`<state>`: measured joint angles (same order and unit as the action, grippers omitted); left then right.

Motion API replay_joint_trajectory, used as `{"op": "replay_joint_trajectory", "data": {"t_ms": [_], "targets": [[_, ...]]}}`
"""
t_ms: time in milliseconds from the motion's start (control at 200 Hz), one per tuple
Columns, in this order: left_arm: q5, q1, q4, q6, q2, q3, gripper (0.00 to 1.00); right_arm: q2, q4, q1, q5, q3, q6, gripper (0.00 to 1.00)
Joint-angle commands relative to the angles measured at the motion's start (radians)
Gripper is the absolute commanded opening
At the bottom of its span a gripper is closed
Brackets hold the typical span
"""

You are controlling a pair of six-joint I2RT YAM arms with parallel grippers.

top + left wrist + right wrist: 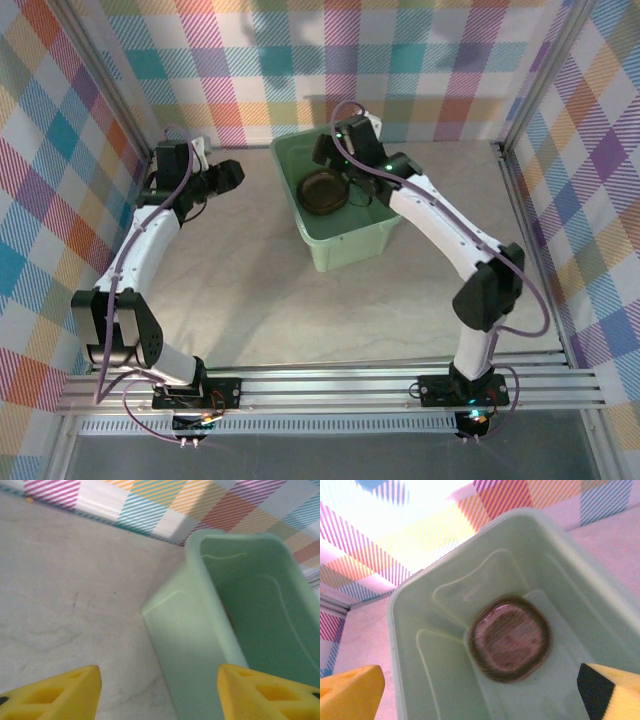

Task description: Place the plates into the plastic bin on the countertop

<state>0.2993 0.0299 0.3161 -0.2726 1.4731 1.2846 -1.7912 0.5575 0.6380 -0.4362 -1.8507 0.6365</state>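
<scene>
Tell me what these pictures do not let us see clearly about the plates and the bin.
- Number of plates: right wrist view, seen from above; the top one covers any beneath.
- Floor of the bin: left wrist view, mostly hidden by its near wall.
- Right jaws: top external view, covered by the arm's own wrist.
</scene>
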Motion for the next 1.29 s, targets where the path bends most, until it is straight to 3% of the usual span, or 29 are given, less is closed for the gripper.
{"op": "replay_joint_trajectory", "data": {"t_ms": [0,130,270,345,445,550,570,590,695,785,825,930,1020,1195,1290], "targets": [[-0.093,-0.004,-0.07,0.031,-0.088,-0.093,0.62,0.141,-0.043,-0.072,-0.016,0.127,-0.203,0.99],[-0.216,-0.002,-0.136,0.068,-0.187,-0.257,0.62,0.384,-0.117,-0.212,-0.013,0.453,-0.219,0.99],[-0.337,-0.001,-0.231,0.101,-0.246,-0.405,0.65,0.601,-0.304,-0.317,-0.145,0.845,-0.295,0.99],[-0.395,0.002,-0.268,0.099,-0.247,-0.459,0.66,0.639,-0.359,-0.325,-0.164,0.974,-0.376,0.99],[-0.474,0.013,-0.339,0.118,-0.24,-0.536,0.69,0.625,-0.387,-0.338,-0.187,1.099,-0.35,0.99],[-0.554,0.034,-0.449,0.147,-0.222,-0.607,0.87,0.616,-0.557,-0.337,-0.21,1.24,-0.293,0.99],[-0.561,0.037,-0.481,0.158,-0.215,-0.624,0.95,0.609,-0.64,-0.343,-0.211,1.271,-0.312,0.99],[-0.565,0.039,-0.516,0.17,-0.203,-0.64,1.0,0.606,-0.624,-0.353,-0.203,1.262,-0.291,0.99],[-0.56,0.049,-0.696,0.214,-0.122,-0.703,1.0,0.571,-0.804,-0.37,-0.196,1.294,-0.362,0.99],[-0.588,0.079,-0.817,0.285,-0.053,-0.728,1.0,0.541,-0.91,-0.418,-0.076,1.306,-0.395,0.99],[-0.575,0.079,-0.809,0.287,-0.027,-0.72,1.0,0.523,-0.894,-0.438,-0.032,1.287,-0.398,0.99],[-0.516,0.082,-0.986,0.316,0.043,-0.79,1.0,0.469,-0.845,-0.451,0.05,1.225,-0.486,0.99],[-0.545,0.081,-1.026,0.3,0.062,-0.807,1.0,0.477,-0.798,-0.454,-0.018,1.244,-0.556,0.99],[-0.514,0.07,-1.093,0.293,0.071,-0.841,1.0,0.465,-1.276,-0.555,0.113,1.492,-0.596,0.99],[-0.509,0.07,-1.233,0.305,0.116,-0.89,1.0,0.377,-1.379,-0.56,0.229,1.488,-0.631,0.99]]}}
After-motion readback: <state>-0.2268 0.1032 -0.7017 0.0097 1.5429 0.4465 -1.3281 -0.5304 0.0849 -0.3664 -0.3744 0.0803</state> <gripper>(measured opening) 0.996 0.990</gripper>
